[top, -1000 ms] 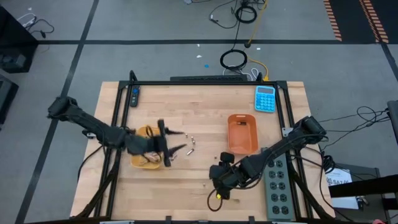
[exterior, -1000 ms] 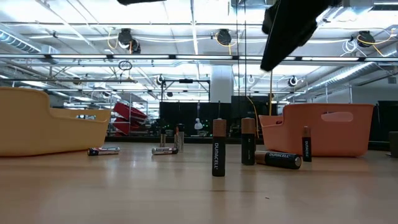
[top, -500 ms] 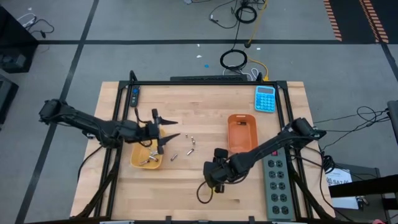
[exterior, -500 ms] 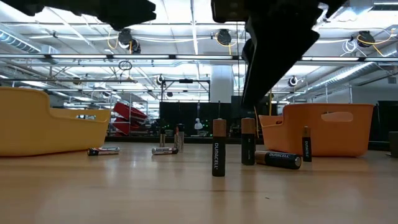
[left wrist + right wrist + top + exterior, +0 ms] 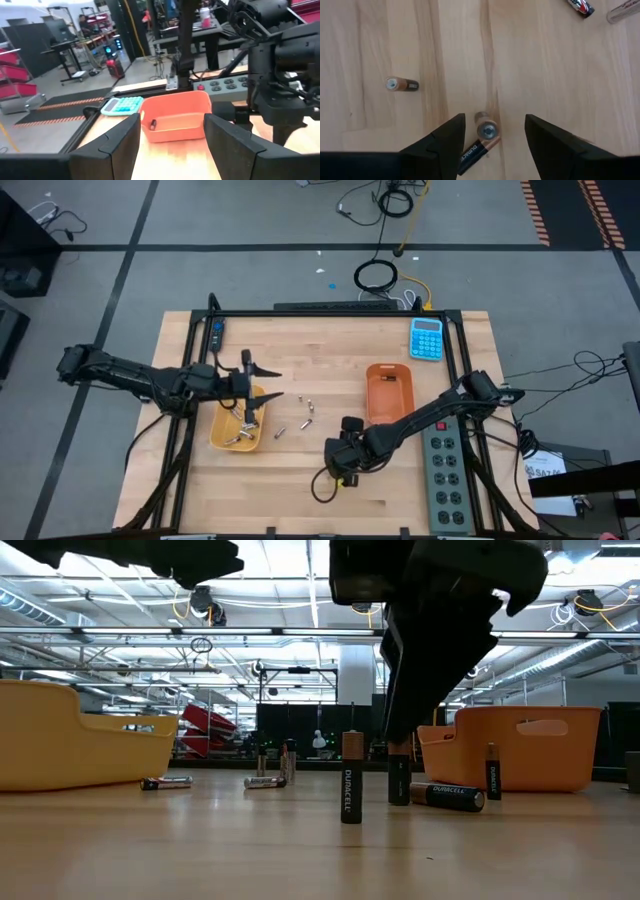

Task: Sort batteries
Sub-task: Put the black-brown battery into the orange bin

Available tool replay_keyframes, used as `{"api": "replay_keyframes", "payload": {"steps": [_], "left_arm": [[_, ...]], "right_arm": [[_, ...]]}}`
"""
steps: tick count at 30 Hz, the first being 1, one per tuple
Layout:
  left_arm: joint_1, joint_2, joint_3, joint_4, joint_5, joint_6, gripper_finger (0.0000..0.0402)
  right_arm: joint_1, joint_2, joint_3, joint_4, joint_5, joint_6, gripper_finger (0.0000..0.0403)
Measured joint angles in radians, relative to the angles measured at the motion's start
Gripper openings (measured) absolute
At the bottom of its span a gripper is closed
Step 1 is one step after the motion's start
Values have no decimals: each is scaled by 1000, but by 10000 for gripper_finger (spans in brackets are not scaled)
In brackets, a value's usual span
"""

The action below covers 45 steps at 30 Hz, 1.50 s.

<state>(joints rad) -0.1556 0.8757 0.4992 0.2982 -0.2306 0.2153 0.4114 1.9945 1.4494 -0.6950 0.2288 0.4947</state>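
The right end effector [image 5: 328,481], near the surface's [image 5: 300,480] six o'clock edge, hangs released just above an upright battery [image 5: 485,131], its fingers [image 5: 445,145] spread to either side and not touching it; a second battery [image 5: 472,151] lies against that one and a third [image 5: 402,84] stands apart at its nine o'clock. The left end effector [image 5: 262,389], fingers spread and holding nothing, is over the yellow tray [image 5: 238,438] toward nine o'clock, with loose batteries [image 5: 307,410] lying between that tray and the orange tray [image 5: 390,395] at two o'clock.
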Motion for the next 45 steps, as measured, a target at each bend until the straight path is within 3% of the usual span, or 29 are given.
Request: {"api": "replay_keyframes", "payload": {"steps": [4,11,30,45], "left_arm": [[-1,0,0,-2,65,0,227],[-2,0,0,-71,276,-2,227],[12,-73,0,-161,274,-34,227],[12,-73,0,-160,265,-37,227]], "right_arm": [[0,0,0,13,0,7,180],[0,0,0,35,-21,23,141],[0,0,-61,88,-23,62,157],[-7,0,-126,192,-41,71,130]]}}
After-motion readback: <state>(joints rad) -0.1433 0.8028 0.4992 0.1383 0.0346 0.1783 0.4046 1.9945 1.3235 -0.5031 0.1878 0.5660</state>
